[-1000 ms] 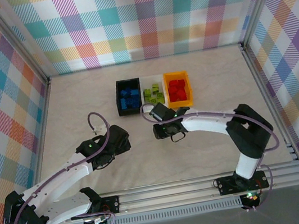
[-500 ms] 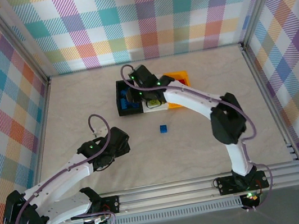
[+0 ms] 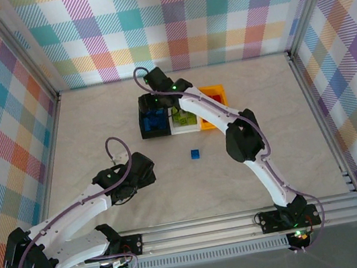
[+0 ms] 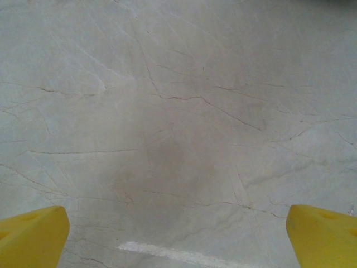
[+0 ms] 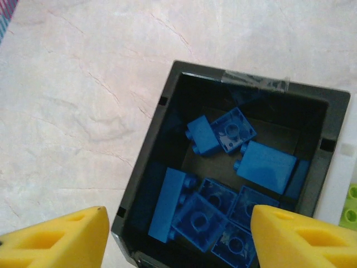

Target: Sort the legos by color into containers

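Pale, marble-veined desk [image 3: 89, 128] seen from above, enclosed by plaid walls [image 3: 167, 20]. Three bins stand touching in a row toward the far side: a black bin [image 3: 145, 130] on the left, a clear bin [image 3: 178, 129] in the middle and an orange bin [image 3: 217, 92] on the right. The black bin holds blue bricks [image 3: 156, 118] and the clear bin holds lime-green bricks [image 3: 185, 118]. The orange bin is partly covered by the right arm [image 3: 210, 110], but red bricks show in it. A lone blue brick [image 3: 196, 153] lies on the bare desk, nearer the arms than the bins and well apart from them.

The right arm stretches far forward, with the right fingers [image 3: 155, 101] above the far part of the black bin. From the right wrist, the two yellow fingertips [image 5: 58, 234] are spread wide with nothing between them. Below them is the black bin's interior, with a loose heap of blue bricks [image 5: 265, 167], some showing studs and some their hollow undersides. A lime-green brick [image 5: 351, 205] shows at the right edge, just beyond the bin's wall.

The left fingers [image 3: 141, 170] sit low over the desk, left of the lone blue brick and apart from it. From the left wrist, both yellow fingertips [image 4: 33, 237] are spread wide over bare desk, holding nothing.
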